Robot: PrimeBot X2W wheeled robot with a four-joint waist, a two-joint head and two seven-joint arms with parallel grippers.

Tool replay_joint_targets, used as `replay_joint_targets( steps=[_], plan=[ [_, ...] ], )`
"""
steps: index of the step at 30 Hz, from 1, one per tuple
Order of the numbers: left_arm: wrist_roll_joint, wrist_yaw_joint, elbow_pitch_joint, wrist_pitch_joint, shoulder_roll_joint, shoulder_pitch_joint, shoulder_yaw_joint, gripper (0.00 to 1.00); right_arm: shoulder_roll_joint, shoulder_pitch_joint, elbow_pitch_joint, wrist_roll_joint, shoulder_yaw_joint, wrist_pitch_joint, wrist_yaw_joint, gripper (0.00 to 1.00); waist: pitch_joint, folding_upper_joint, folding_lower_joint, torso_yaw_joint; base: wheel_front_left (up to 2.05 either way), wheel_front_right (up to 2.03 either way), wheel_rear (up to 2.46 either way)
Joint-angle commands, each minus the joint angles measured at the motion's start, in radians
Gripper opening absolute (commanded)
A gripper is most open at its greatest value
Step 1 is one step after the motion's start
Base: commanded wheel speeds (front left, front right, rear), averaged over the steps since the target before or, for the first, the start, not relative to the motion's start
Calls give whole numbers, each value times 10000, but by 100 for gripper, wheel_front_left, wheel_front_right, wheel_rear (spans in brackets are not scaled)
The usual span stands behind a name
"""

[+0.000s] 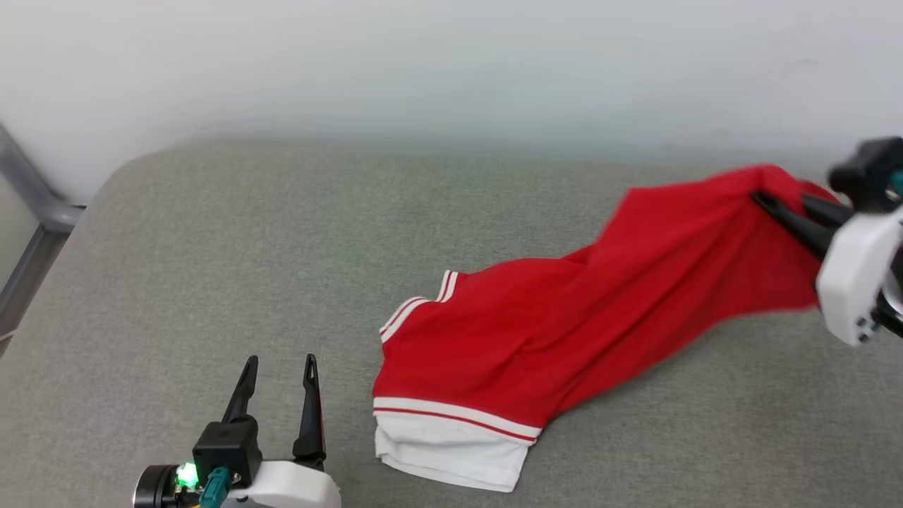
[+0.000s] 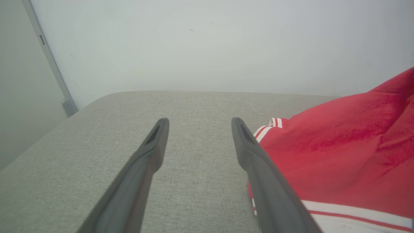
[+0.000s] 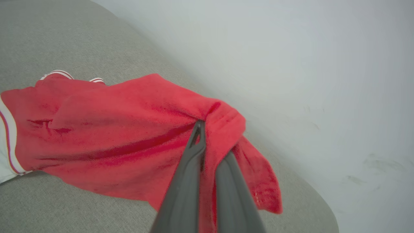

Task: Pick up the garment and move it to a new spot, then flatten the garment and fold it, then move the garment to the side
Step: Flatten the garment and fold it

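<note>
Head view gives one garment (image 1: 564, 331), a red shirt, lying stretched on the grey cushion (image 1: 211, 247). Its long axis goes on a diagonal from the near middle to the far right. The near end is one white sleeve with red-white striped trim, and it points to the near left. A second piece of striped trim shows a little farther, at the left edge of the red cloth. The far right end is raised off the cushion, because my right gripper (image 1: 776, 197) holds it there: the two dark fingers are pressed together on a bunched fold of red cloth. My left gripper (image 1: 281, 361) is at the near left, above the cushion, just left of the white sleeve and apart from it. Its two fingers stand wide and hold nothing. Behind the cushion is one pale wall (image 1: 423, 63).
</note>
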Motion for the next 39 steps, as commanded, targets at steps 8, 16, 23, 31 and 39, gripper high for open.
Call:
replay_joint_targets(
  steps=[8,16,23,31,39],
  plan=[
    [104,-62,-29,-27,-3,289,73,100,37,4715,388,-497,-3754,122,-16,0,-260,-1,1,-482,0,0,0],
    [200,-200,-10,-27,-6,101,115,100,1436,8275,1679,-979,-6420,220,-16,0,-137,-1,1,-479,0,0,0],
    [182,-234,67,-27,-5,-20,28,100,2570,9307,2778,-1220,-7094,457,-13,0,-10,-1,1,-414,0,0,0],
    [200,-247,137,-27,-5,81,75,100,3082,9052,2451,-1733,-8054,-879,-13,100,-177,-1,1,-409,0,0,0],
    [280,-496,6,-27,83,-71,285,100,4161,9126,43,-3908,-10073,-2358,-13,100,-366,-1,1,-516,0,0,0]
  ],
)
